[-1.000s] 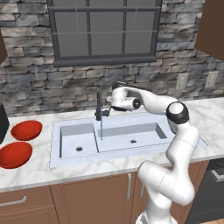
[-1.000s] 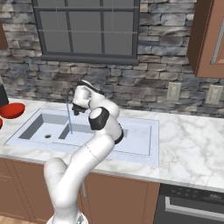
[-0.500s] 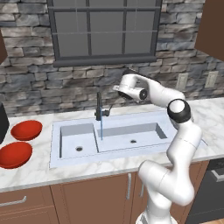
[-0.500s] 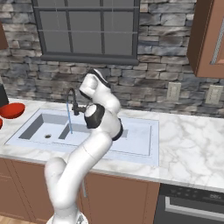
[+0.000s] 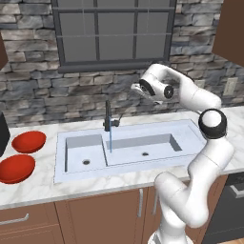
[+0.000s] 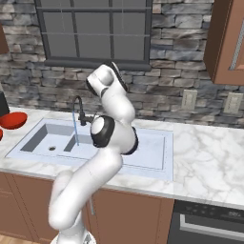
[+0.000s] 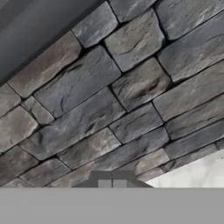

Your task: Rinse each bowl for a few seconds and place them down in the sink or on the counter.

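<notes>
Bowls (image 5: 28,142) sit side by side on the counter (image 5: 43,183) left of the sink (image 5: 128,150), the second bowl (image 5: 15,168) nearer the front edge — both upright, mouths up, apparently untouched. Round as they are, they have no long axis; only the open side matters, and it faces the ceiling. Glossy red and shallow, they look rigid and probably light but slick, more so once wet, so a pinch across the rim wall seems the best hold, with one finger inside and one outside. Water runs in a thin stream from the faucet (image 5: 108,116) into the sink. The gripper (image 5: 137,88) is raised near the stone wall, well apart from the bowls; whether it is open or closed I cannot tell — its fingertips barely show in the hand view.
</notes>
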Robot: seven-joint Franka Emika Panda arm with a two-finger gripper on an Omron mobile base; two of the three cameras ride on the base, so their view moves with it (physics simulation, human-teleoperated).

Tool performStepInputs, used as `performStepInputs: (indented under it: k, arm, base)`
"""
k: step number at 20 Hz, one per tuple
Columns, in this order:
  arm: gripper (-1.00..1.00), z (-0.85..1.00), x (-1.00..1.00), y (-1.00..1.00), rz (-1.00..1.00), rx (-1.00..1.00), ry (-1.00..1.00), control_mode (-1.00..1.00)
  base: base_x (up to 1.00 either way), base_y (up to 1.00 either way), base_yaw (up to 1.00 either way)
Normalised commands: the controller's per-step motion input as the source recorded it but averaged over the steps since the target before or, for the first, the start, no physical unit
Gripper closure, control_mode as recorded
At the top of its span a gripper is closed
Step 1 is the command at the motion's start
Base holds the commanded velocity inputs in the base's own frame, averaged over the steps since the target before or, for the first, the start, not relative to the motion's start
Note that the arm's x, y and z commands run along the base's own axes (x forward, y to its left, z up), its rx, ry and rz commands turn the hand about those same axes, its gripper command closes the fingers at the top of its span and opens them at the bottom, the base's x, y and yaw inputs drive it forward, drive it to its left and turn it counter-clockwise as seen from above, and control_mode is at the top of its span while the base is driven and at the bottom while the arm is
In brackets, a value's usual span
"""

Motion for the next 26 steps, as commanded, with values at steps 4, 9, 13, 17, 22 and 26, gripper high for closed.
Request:
performStepInputs:
  k: [4,9,13,17,22,26]
  arm:
    - [1.00,0.70,-0.75,-0.39,0.00,0.00,0.14,-1.00]
    - [1.00,0.61,-0.61,-0.33,0.00,0.00,0.24,-1.00]
    - [1.00,0.64,-0.52,-0.10,0.00,0.00,0.25,-1.00]
    - [1.00,0.90,-0.42,-0.01,0.00,0.00,0.17,-1.00]
    - [1.00,1.00,-0.33,0.01,0.00,0.00,0.10,-1.00]
    - [1.00,1.00,-0.38,0.00,0.00,0.00,0.11,-1.00]
  base:
    - [0.00,0.00,0.00]
    - [0.00,0.00,0.00]
    - [0.00,0.00,0.00]
    - [0.00,0.00,0.00]
    - [0.00,0.00,0.00]
    - [0.00,0.00,0.00]
